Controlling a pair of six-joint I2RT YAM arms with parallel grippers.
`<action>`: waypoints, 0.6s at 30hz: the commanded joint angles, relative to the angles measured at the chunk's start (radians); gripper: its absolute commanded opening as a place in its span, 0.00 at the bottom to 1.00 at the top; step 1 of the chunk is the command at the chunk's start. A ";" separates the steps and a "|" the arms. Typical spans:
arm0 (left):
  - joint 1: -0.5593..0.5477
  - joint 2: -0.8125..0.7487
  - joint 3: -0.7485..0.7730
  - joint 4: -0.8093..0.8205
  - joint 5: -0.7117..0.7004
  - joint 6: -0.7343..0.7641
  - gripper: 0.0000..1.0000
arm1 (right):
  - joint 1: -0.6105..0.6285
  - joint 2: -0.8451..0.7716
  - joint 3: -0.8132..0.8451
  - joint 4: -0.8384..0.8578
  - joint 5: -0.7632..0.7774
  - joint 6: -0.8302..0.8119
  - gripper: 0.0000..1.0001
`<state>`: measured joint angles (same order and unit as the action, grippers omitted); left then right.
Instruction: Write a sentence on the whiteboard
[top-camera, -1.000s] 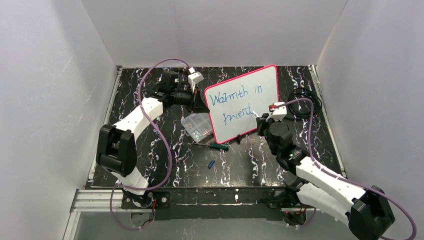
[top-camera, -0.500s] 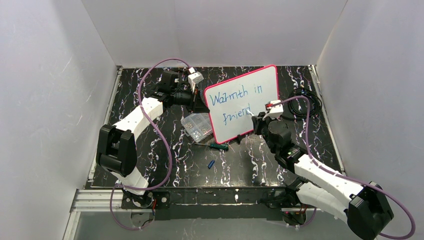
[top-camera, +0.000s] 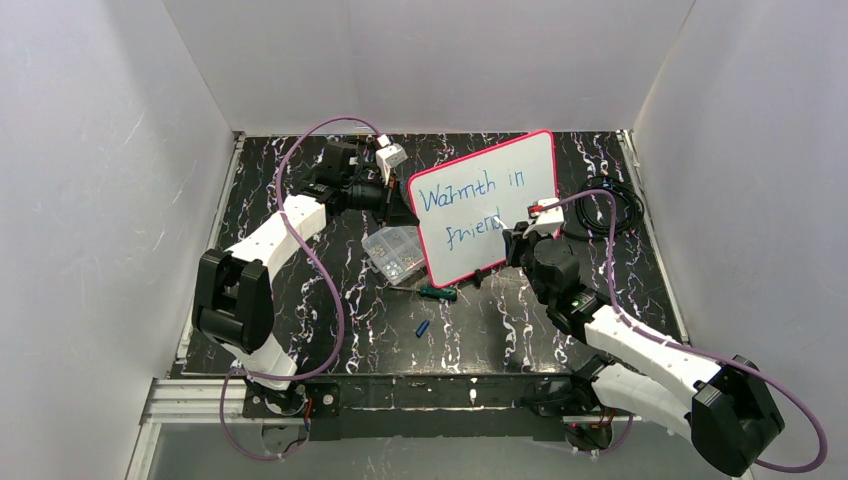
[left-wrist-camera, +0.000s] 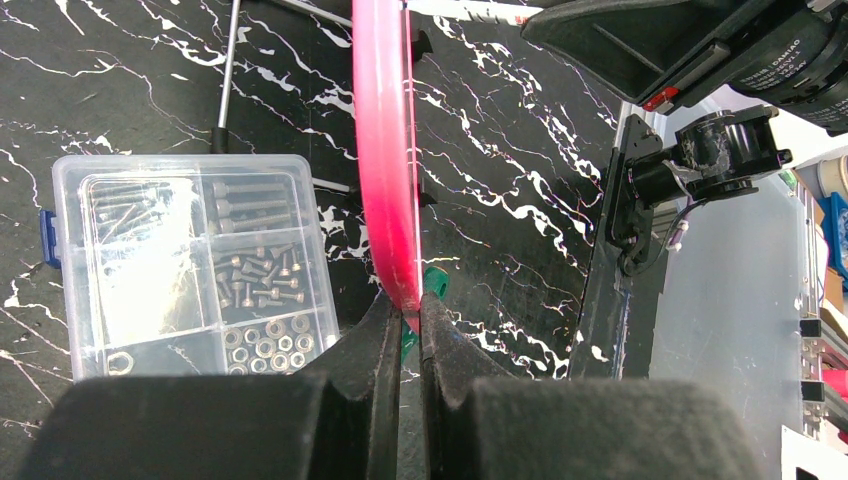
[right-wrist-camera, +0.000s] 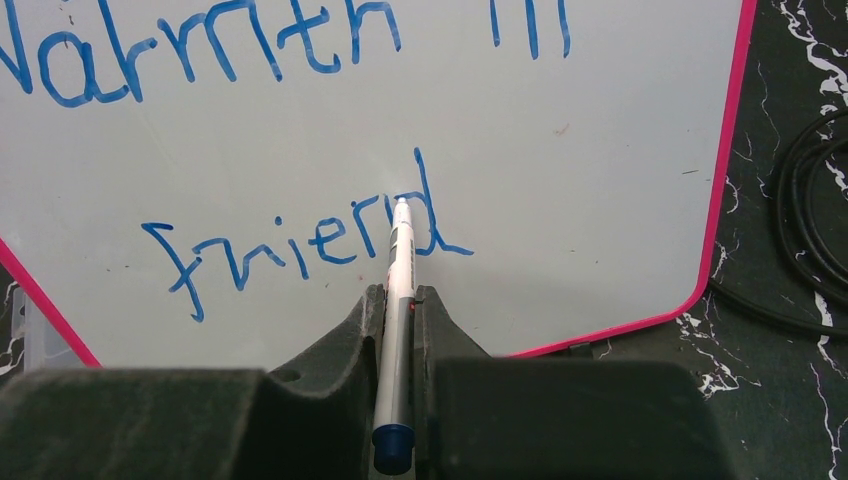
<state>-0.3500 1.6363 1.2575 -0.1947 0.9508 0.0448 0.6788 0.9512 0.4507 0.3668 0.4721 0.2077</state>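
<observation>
The whiteboard (top-camera: 530, 170) with a pink-red rim stands tilted at the table's middle back. Its blue sentence (top-camera: 470, 192) reads "Warmth in" over "friend"; the right wrist view shows the same words (right-wrist-camera: 300, 240). My left gripper (left-wrist-camera: 402, 315) is shut on the board's pink edge (left-wrist-camera: 385, 150); it sits at the board's left side in the top view (top-camera: 395, 205). My right gripper (right-wrist-camera: 399, 298) is shut on a white marker (right-wrist-camera: 398, 270) with a blue end, its tip touching the board (right-wrist-camera: 600, 150) at the letter "d". The gripper (top-camera: 516, 240) sits at the board's lower right.
A clear compartment box (top-camera: 393, 251) of screws and nuts lies left of the board, also in the left wrist view (left-wrist-camera: 180, 260). A green-handled screwdriver (top-camera: 437, 293) and a small blue cap (top-camera: 422, 328) lie in front. A black cable coil (top-camera: 615, 205) lies to the right.
My right arm has moved slightly left and toward the board, bringing the marker onto the end of "friend". The left arm and the board have not moved.
</observation>
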 joint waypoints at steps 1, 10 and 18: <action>-0.009 -0.061 0.037 -0.006 0.057 0.012 0.00 | -0.002 0.003 0.035 0.058 0.023 -0.013 0.01; -0.010 -0.061 0.037 -0.006 0.057 0.012 0.00 | -0.002 -0.017 -0.006 0.018 0.013 0.024 0.01; -0.010 -0.061 0.038 -0.006 0.057 0.012 0.00 | -0.002 -0.038 -0.034 -0.009 0.013 0.045 0.01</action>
<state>-0.3500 1.6363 1.2575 -0.1947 0.9516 0.0448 0.6788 0.9325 0.4267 0.3492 0.4717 0.2356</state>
